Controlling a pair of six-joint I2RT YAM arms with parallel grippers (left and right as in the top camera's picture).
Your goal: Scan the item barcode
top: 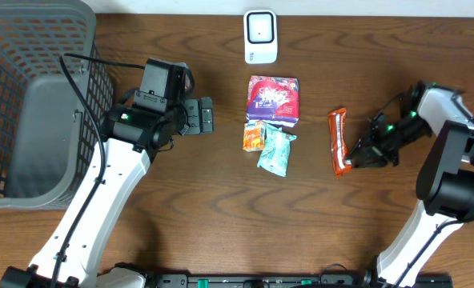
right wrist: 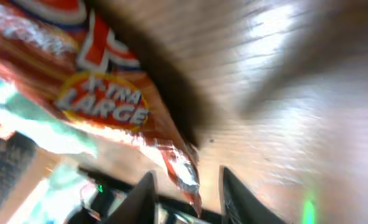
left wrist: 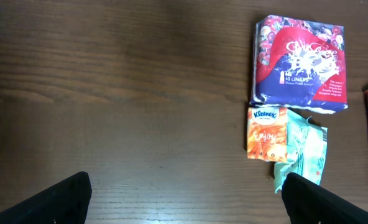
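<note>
Red snack packet (top: 338, 132), lower tip inside parted right end effector (top: 354, 162).

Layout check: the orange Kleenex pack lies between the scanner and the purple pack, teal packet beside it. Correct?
No. The purple pack lies between the scanner and the orange Kleenex pack; the overhead view shows it. The teal packet is beside the Kleenex pack.

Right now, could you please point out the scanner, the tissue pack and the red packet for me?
scanner (top: 260, 36), overhead view, middle of its white face.
tissue pack (left wrist: 266, 132), left wrist view, centre of its orange front.
red packet (top: 338, 136), overhead view, middle of its wrapper.
</note>
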